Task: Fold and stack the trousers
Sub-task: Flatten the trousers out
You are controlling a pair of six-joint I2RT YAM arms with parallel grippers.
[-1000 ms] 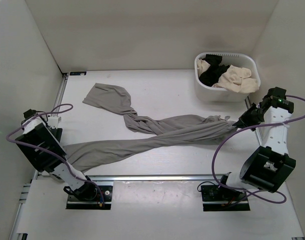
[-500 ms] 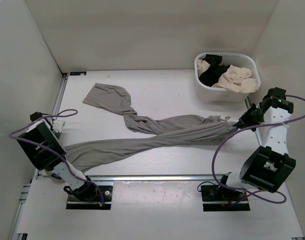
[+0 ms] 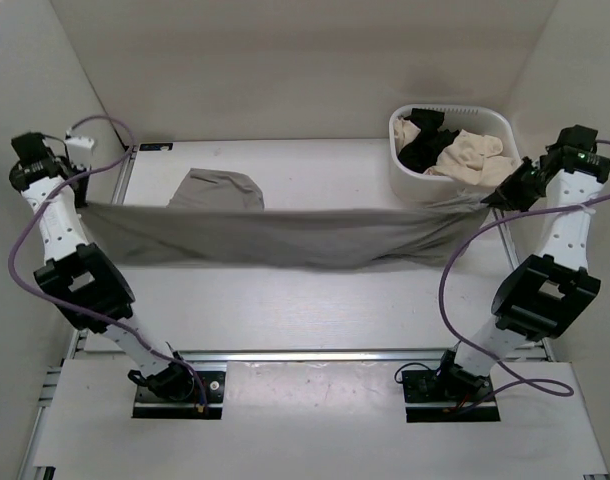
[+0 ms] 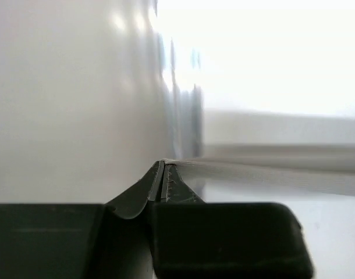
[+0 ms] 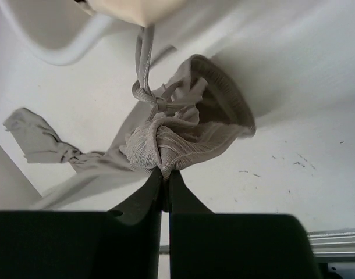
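The grey trousers (image 3: 285, 235) hang stretched in a wide band above the table, held at both ends. At the far left, by the side wall, my left gripper (image 3: 88, 205) is shut on the thin edge of a leg end; in the left wrist view the gripper (image 4: 164, 167) pinches the cloth (image 4: 270, 171), which runs off to the right. My right gripper (image 3: 492, 200) is shut on the bunched waistband beside the basket. In the right wrist view this gripper (image 5: 164, 173) holds the gathered waistband (image 5: 183, 136), its drawstring dangling. One part of the trousers (image 3: 217, 188) trails onto the table behind.
A white basket (image 3: 455, 108) at the back right holds black and cream clothes (image 3: 465, 155), close to my right gripper. White walls enclose the table on the left, back and right. A metal rail (image 3: 305, 355) runs along the near edge.
My left gripper has shut on the leg end. Both arms rose and swung back and apart, lifting the twisted trousers off the table into a stretched band.
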